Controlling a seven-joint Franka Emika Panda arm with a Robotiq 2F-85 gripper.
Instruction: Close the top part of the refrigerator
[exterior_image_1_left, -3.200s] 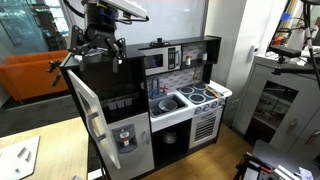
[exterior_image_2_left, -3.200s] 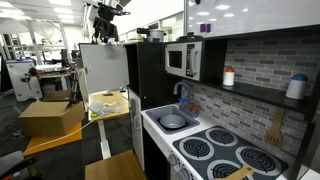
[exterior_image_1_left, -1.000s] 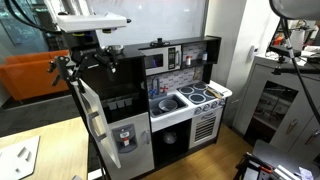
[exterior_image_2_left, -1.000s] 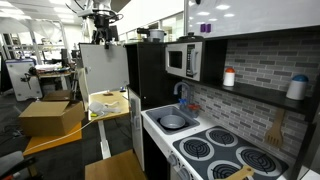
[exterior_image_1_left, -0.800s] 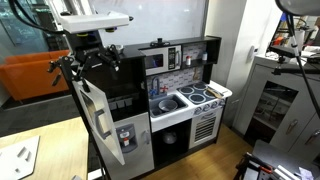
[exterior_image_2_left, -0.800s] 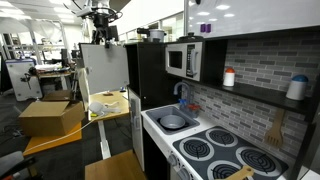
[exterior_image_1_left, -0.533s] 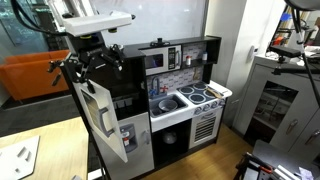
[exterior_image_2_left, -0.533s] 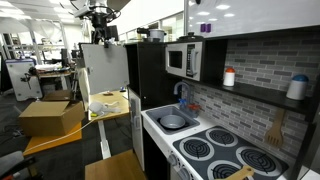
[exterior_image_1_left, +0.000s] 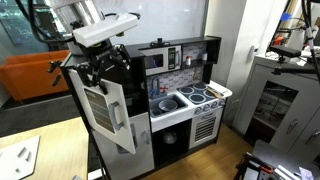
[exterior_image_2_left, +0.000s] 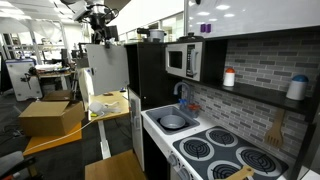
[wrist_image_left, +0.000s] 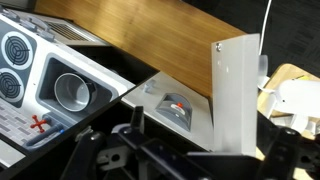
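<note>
Office lab w/ toy kitchen (exterior_image_1_left: 185, 95): fridge top door (exterior_image_1_left: 103, 108) half open, right under fingers (exterior_image_1_left: 108, 68); finger gap wide open

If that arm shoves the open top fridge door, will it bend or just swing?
Probably swings without bending: the upper door looks a flat, rigid panel. Likely light, being part of a toy kitchen.

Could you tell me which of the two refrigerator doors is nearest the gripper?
The upper door, the white one with the lined panel: the gripper is at its top edge, while the lower door hangs beneath, farther away.
</note>
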